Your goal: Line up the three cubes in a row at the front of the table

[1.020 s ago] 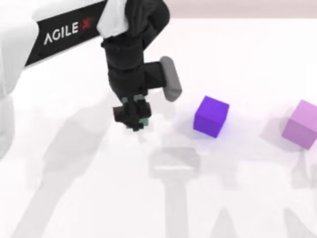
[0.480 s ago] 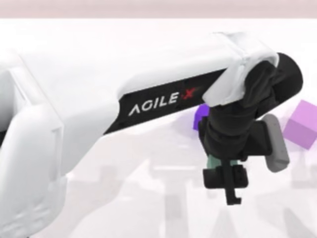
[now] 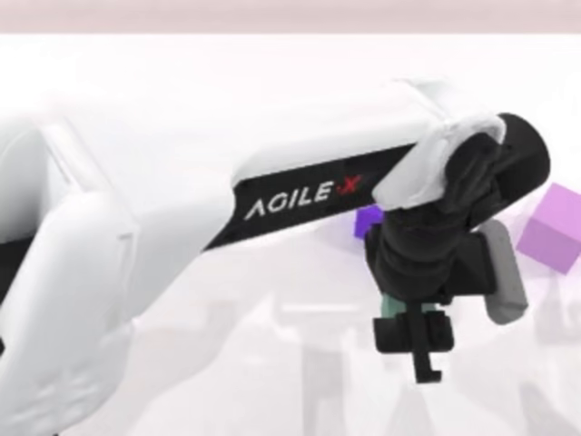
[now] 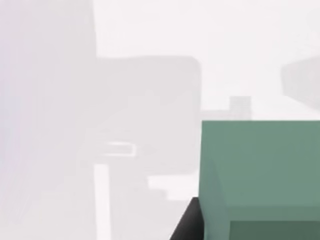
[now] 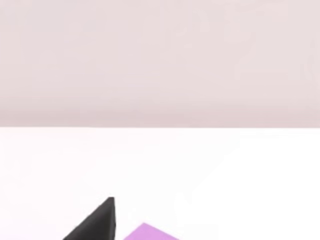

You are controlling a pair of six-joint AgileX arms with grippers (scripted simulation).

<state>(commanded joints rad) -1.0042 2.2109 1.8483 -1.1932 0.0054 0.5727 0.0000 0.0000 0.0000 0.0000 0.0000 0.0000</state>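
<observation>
The left arm reaches across from the top view's left, its white forearm and black wrist covering much of the table. The left gripper hangs at the middle-right of that view, toward the front, pointing down. A sliver of the teal cube shows between the black wrist and the gripper's finger block, and in the left wrist view the teal cube fills the near corner, close up against the camera, with a dark finger pressed along its lower edge. So the fingers are pinched onto the teal cube, narrowed to the width of that cube. Whether the cube's base touches the table I cannot tell: the wrist view shows only white surface and grey shadows beyond it.

The purple cube sits just behind the gripper, mostly hidden under the forearm; only a small corner shows. The lilac cube lies at the top view's right edge, partly cut off, beside the grey block on the left wrist and apart from the purple cube.

The right arm does not appear in the top view. Its wrist view looks low across the table to the pinkish edge strip, with one dark finger tip and a corner of the lilac cube at the bottom; how its fingers stand I cannot tell
</observation>
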